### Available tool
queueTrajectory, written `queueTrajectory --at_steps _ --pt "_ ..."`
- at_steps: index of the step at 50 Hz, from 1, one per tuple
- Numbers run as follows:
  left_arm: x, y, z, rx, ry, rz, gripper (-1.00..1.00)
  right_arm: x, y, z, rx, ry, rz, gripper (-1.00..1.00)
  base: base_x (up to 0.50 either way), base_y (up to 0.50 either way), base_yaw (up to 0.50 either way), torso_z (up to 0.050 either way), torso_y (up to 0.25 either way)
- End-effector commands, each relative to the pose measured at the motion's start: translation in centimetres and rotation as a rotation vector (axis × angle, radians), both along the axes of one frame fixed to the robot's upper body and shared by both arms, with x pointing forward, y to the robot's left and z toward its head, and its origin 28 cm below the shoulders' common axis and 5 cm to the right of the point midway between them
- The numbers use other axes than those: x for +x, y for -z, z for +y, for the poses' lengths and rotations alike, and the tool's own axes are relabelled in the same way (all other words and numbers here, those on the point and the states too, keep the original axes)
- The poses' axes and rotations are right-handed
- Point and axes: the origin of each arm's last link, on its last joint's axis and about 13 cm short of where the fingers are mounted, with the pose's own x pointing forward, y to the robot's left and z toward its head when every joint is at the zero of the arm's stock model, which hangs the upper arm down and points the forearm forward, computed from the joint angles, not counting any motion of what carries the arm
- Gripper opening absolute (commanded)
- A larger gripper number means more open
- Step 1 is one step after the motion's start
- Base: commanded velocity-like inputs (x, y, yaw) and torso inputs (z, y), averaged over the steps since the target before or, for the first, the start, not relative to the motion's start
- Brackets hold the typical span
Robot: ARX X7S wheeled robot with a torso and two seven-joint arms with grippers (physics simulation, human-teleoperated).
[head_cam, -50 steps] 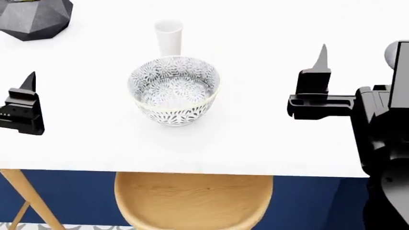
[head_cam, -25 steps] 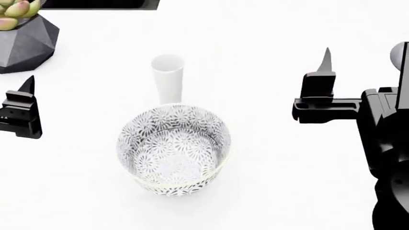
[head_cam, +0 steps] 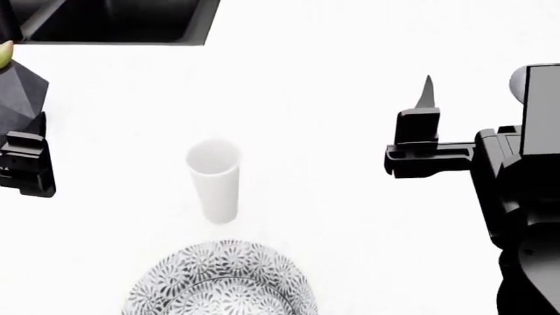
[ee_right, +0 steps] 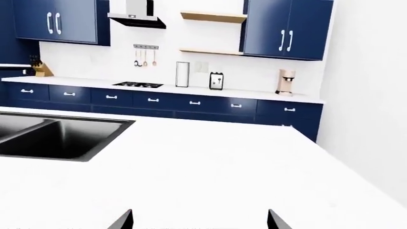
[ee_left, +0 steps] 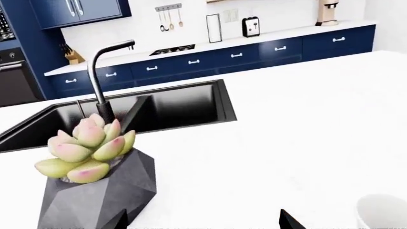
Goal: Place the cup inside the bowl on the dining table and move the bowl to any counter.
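Jaws: right gripper (ee_right: 198, 220) standing apart, left gripper (head_cam: 26, 164) possibly apart. View advancing; cup (head_cam: 212, 180) upright at bowl's (head_cam: 219, 282) twelve o'clock, nearing. Grasp pending.

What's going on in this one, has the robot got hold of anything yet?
Not yet. The cup stands upright on the white table, just beyond the patterned bowl and not inside it. The left pincer and the right pincer hover on either side of the cup, clear of it, and neither holds anything. The right pincer is open; the left one is too cropped to tell. A dark grey vase with a succulent sits near the left pincer, by the black sink.
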Motion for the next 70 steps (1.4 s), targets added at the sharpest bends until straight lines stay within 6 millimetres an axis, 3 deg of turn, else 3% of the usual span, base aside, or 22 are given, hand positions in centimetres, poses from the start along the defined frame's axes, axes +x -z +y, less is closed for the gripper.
queueTrajectory --at_steps 1,13,23,30,56,70 --pt "-0.3 0.3 0.2 -0.014 0.012 0.012 1.00 0.2 0.4 0.1 0.008 -0.011 0.017 1.00 0.34 0.00 0.00 0.000 0.000" --pt "-0.5 1.3 0.3 -0.027 0.007 0.031 1.00 1.0 0.3 1.3 0.012 -0.112 0.048 1.00 0.00 0.00 0.00 0.000 0.000" --pt "-0.5 1.5 0.1 -0.028 0.009 0.036 1.00 2.8 -0.1 4.0 -0.014 -0.303 0.114 1.00 0.00 0.00 0.00 0.000 0.000" --pt "-0.5 1.6 0.1 -0.031 0.013 0.038 1.00 4.6 1.4 6.2 -0.037 -0.480 0.207 1.00 0.00 0.00 0.00 0.000 0.000" --pt "-0.4 2.5 0.4 -0.086 0.035 -0.012 1.00 8.5 2.6 9.5 -0.029 -0.639 0.318 1.00 0.00 0.00 0.00 0.000 0.000" --pt "-0.5 3.1 0.7 -0.100 0.024 0.021 1.00 9.3 3.0 10.9 -0.070 -0.684 0.362 1.00 0.00 0.00 0.00 0.000 0.000"
